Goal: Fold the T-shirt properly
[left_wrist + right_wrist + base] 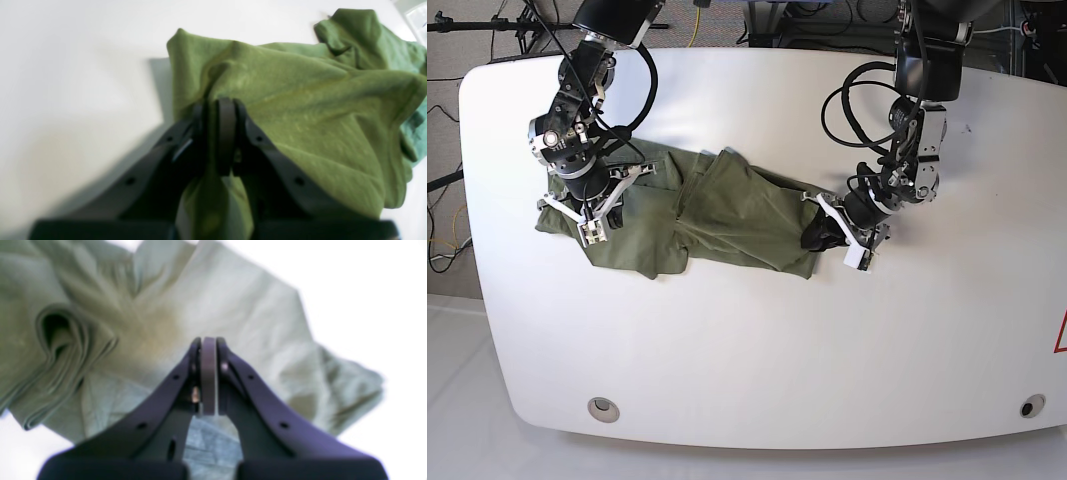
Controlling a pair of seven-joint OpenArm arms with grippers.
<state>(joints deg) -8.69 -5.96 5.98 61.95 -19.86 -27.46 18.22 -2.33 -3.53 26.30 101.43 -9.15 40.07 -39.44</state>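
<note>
Our left gripper pinches and right gripper hovers over the crumpled, bunched olive-green cotton T-shirt on the white rounded table.

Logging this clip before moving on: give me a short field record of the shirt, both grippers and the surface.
garment: olive-green T-shirt, crumpled and stretched sideways across the table, not yet folded
surface: white table
left gripper: fingers shut on a bunch of the T-shirt's fabric at one end
right gripper: fingers shut over the other end; no cloth is pinched
shirt shape: bunched folds near the right gripper, wrinkled in the middle
collar label: not visible
</note>
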